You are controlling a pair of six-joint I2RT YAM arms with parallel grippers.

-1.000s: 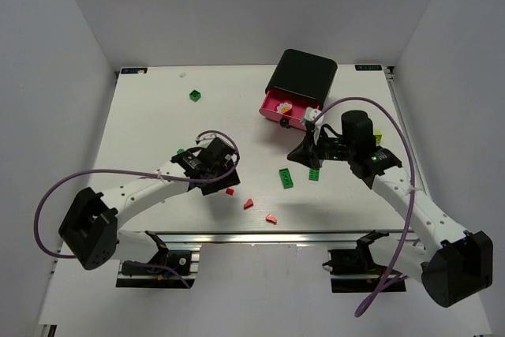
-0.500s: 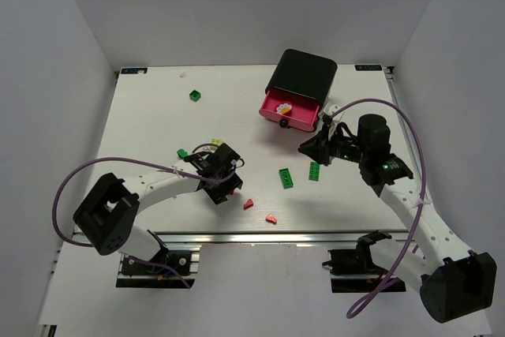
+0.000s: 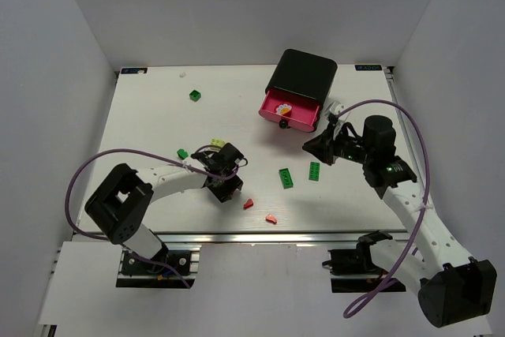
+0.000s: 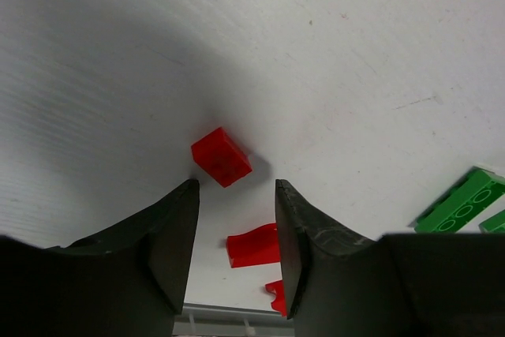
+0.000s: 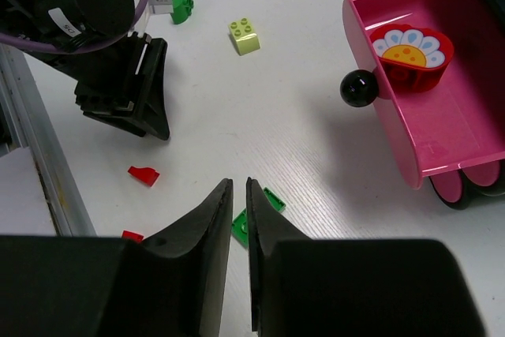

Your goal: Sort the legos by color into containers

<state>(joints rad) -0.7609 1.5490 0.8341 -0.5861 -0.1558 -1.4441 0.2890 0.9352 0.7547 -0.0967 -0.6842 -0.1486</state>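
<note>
A white table [image 3: 150, 116] bears a tiny white speck [image 3: 183, 74] by its far edge, and a metal rail [image 3: 260, 237] fronts it.

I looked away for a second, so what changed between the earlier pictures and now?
The left gripper swung toward the near edge and narrowed its jaws over a red brick, not gripping yet. The right gripper drew back to the right, empty. The other legos and the open pink drawer stayed put.

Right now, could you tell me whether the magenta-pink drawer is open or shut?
Open: the magenta-pink drawer juts from the glossy black cabinet, showing its inside.
</note>
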